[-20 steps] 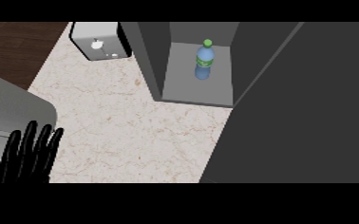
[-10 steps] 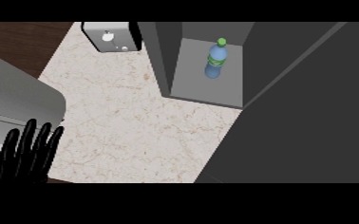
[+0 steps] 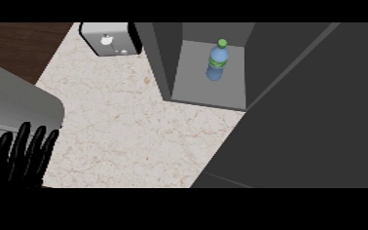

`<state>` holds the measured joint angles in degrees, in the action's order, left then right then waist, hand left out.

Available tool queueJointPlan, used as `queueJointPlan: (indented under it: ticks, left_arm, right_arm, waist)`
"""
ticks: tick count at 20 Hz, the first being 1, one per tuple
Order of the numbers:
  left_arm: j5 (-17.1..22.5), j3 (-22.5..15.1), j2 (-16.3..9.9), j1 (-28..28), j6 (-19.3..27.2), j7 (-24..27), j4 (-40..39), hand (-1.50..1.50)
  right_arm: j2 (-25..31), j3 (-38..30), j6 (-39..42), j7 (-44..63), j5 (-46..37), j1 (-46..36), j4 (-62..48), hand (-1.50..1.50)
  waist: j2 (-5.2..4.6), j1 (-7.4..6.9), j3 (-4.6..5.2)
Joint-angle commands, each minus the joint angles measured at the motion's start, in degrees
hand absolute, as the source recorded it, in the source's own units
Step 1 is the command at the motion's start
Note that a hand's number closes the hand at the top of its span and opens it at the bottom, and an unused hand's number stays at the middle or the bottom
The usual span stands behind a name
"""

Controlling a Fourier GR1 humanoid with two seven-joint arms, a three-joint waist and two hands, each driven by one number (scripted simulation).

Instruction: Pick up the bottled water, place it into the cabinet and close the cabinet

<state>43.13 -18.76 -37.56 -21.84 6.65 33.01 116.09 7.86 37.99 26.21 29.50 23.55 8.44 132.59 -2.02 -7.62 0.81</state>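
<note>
Inside cabinet [image 3: 161, 58], bottled water [image 3: 217, 61]; well apart from left hand [image 3: 27, 152] fingers.

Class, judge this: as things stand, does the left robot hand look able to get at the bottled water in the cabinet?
Probably yes: the left robot hand rests far off, but bare counter lies between and the cabinet front is open.

Bare counter [image 3: 129, 126] lies open before the cabinet [image 3: 208, 90]; its dark door [image 3: 302, 126] blocks the right side.
</note>
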Motion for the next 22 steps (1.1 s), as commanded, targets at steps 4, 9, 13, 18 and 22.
queueJointPlan:
  ticks: [4, 9, 13, 18, 22]
  left_arm:
    - [0.52, 1.50, -0.39, -1.28, -0.40, 0.69, -0.24, -1.50]
    - [1.11, 1.26, -0.36, -1.08, -1.94, 0.76, -0.38, -1.50]
    - [1.58, 0.33, 0.23, -0.60, -2.29, 0.00, -0.49, -1.50]
    - [2.14, 0.97, -0.88, -1.14, -4.47, -0.16, -1.36, -1.50]
    - [3.16, 2.32, -0.51, -0.77, -4.69, -0.13, -1.73, -1.50]
  right_arm:
    - [-7.51, -8.99, -15.09, -4.13, -2.93, -1.95, -7.80, 1.50]
    - [-7.57, -14.73, -20.56, -4.63, -2.22, -9.30, -13.26, 1.50]
    - [-7.73, -17.25, -29.41, -5.88, -1.61, -20.48, -23.55, 1.50]
    - [-7.82, -21.68, -38.24, -5.89, 1.19, -37.82, -36.45, 1.50]
    - [-7.84, -25.08, -38.10, -9.95, 4.80, -48.69, -52.26, 1.50]
  waist:
    - [-0.18, 1.35, -0.31]
    - [-0.20, -0.20, -0.25]
    - [-0.06, -0.36, -0.49]
    - [0.26, -1.16, -0.54]
    - [0.32, 0.14, -0.73]
